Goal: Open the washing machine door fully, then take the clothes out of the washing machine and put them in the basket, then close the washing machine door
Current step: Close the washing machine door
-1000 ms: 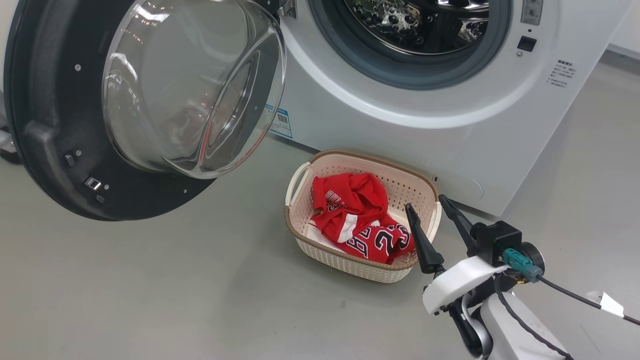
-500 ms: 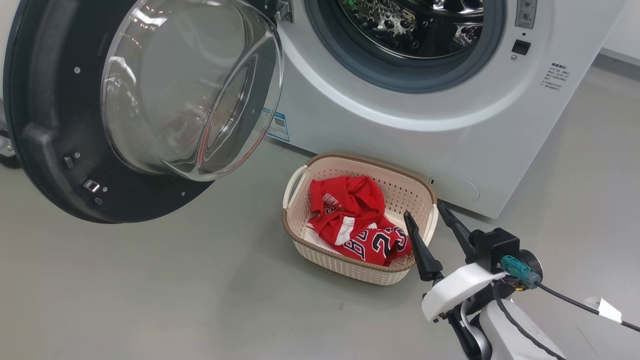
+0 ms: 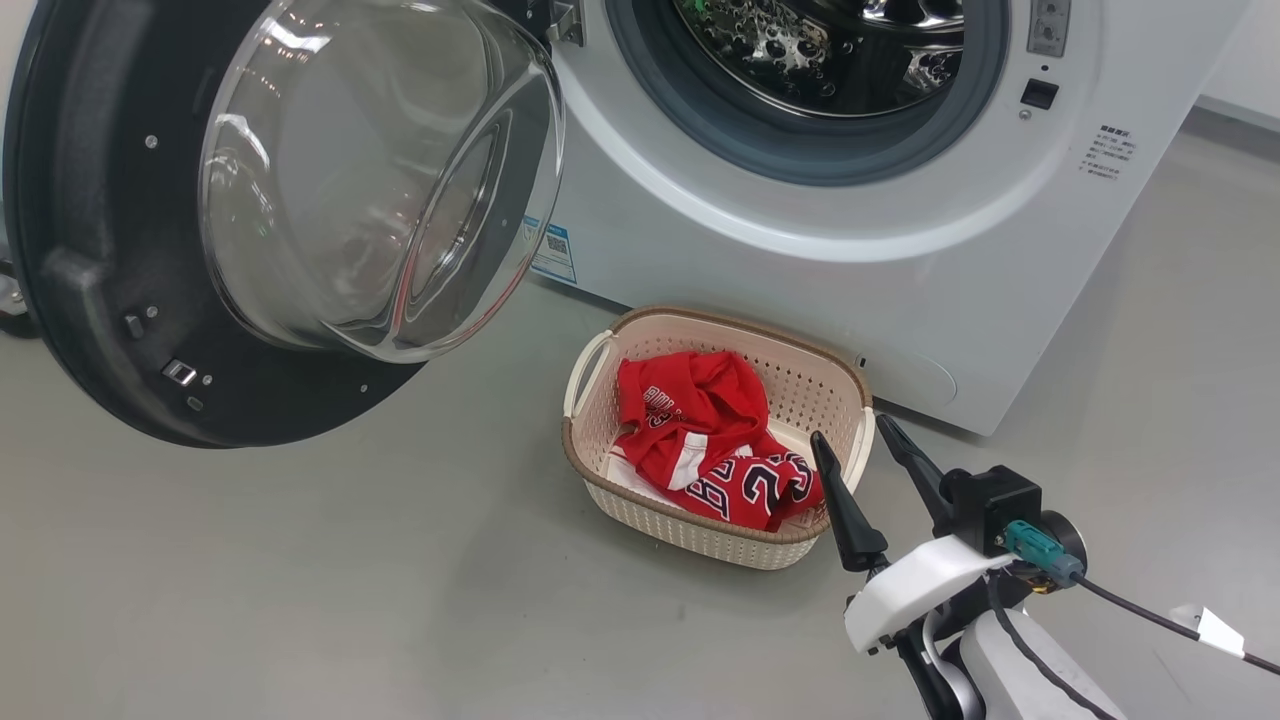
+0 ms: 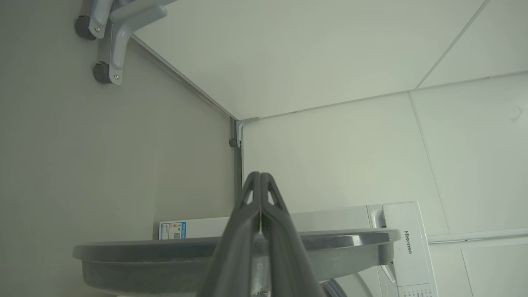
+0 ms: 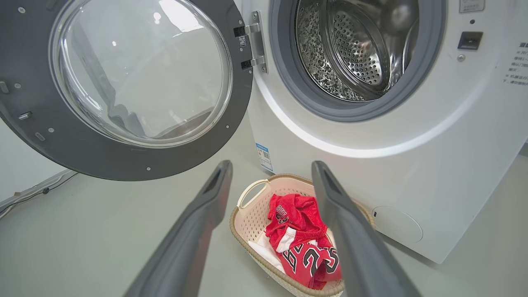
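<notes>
The right claw (image 3: 848,430), fingers apart and empty, hung beside the basket (image 3: 700,318) holding the clothes (image 3: 700,420). Closing the door (image 3: 90,250) seemed next, by pushing its rim.

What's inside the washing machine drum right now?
Through the big white front-loading washing machine, only bare perforated steel drum shows, no fabric. Its lowest front part is hidden behind the grey rim.

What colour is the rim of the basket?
The basket has a brown, woven-look rim; the head view shows it best.
</notes>
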Tool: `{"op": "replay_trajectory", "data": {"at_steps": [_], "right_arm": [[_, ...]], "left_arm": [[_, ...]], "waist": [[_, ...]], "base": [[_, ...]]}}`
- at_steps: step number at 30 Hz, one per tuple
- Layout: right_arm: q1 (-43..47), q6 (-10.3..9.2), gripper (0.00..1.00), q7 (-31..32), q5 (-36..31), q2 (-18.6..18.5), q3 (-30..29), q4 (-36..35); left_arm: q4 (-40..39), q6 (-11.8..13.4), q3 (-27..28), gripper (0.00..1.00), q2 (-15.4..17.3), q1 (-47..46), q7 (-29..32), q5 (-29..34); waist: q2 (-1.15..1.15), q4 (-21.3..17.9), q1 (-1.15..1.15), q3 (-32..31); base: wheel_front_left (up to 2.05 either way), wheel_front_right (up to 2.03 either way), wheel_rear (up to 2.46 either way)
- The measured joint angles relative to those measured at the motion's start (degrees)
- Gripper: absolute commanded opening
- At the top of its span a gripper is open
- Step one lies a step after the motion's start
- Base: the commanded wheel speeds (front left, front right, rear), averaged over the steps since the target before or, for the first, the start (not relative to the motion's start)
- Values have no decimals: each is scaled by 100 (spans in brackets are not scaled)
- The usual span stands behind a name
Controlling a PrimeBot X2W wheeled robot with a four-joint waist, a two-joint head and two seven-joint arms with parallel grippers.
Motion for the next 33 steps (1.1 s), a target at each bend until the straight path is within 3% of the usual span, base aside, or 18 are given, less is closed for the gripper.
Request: {"op": "replay_trajectory", "data": {"at_steps": [15, 33], "right_arm": [[52, -63, 100, 0, -27, 1, -1, -105], [37, -165, 100, 0, -126, -2, -47, -201]], "left_arm": [[378, -20, -75, 0, -102, -213, 131, 4], [641, -397, 45, 0, 27, -348, 520, -246]], "waist": [[0, -90, 0, 168], [0, -538, 0, 476]], "base": [[0, 0, 0], [0, 0, 0]]}}
